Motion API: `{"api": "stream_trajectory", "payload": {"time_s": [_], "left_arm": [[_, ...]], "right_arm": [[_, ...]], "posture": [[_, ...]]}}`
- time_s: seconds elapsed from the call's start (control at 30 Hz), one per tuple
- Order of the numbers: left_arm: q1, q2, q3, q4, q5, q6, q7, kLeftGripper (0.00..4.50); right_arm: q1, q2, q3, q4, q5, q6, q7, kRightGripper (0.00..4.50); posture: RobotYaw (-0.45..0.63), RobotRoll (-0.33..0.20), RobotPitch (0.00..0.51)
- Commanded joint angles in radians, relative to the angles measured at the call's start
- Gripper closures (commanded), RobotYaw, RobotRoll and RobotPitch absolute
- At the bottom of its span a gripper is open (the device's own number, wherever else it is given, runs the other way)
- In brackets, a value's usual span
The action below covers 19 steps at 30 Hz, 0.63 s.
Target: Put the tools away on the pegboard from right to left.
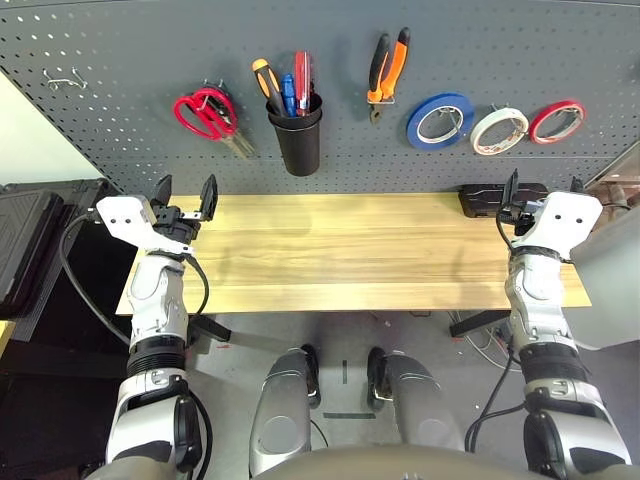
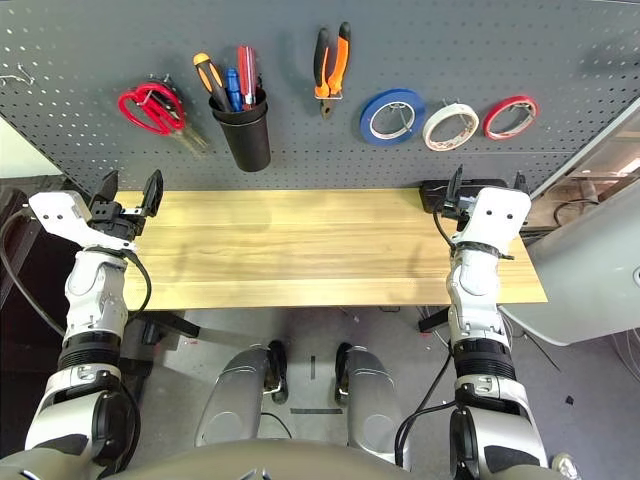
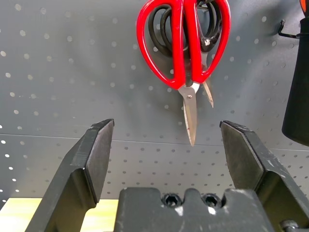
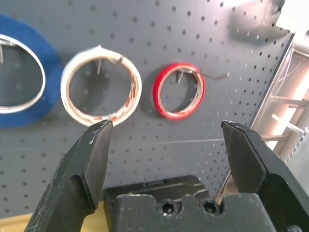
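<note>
Dark grey pegboard (image 1: pixel 120 90) fills the back, wooden counter (image 1: pixel 350 255) in front of it, bare top apart from a black box (image 1: pixel 487 198) at its far right corner. All four tools hang on the board already. From my right going left: white tape roll (image 1: pixel 499 130) on a hook between a red tape roll (image 1: pixel 557 121) and a blue tape roll (image 1: pixel 440 119); orange-and-black pliers (image 1: pixel 387 70) hung on a hook, nose down; small screwdriver (image 1: pixel 267 85) standing in the black cup (image 1: pixel 297 135) with a couple of other handles; red-handled scissors (image 1: pixel 203 110) on a hook, blades pointing down, black-handled scissors (image 3: pixel 207 29) behind them on the same hook. An empty wire hook (image 1: pixel 65 80) sits far left on the board.

My left gripper (image 1: pixel 186 196) hovers at the counter's left end, jaws wide, nothing in them, aimed up at the red scissors. My right gripper (image 1: pixel 542 188) hovers at the counter's right end over the black box, jaws wide, empty, aimed at the white and red rolls.
</note>
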Motion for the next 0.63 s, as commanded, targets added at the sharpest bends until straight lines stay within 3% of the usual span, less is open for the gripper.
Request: {"api": "stream_trajectory", "payload": {"time_s": [0.03, 0.37, 0.63], "left_arm": [[0.0, -0.007, 0.0, -0.008, -0.004, 0.005, 0.002, 0.01], [0.011, -0.004, 0.012, 0.002, -0.008, 0.003, 0.007, 0.01], [0.019, -0.006, 0.016, -0.011, -0.004, 0.005, 0.015, 0.01]], "right_arm": [[-0.01, 0.001, -0.019, 0.027, 0.018, -0.01, -0.011, 0.0], [-0.022, -0.005, -0.059, 0.071, 0.162, 0.049, 0.094, 0.0], [-0.052, -0.03, -0.065, 0.11, 0.204, 0.074, 0.182, 0.0]], "posture": [[0.12, 0.0, 0.162], [0.12, 0.0, 0.159], [0.14, 0.0, 0.155]]}}
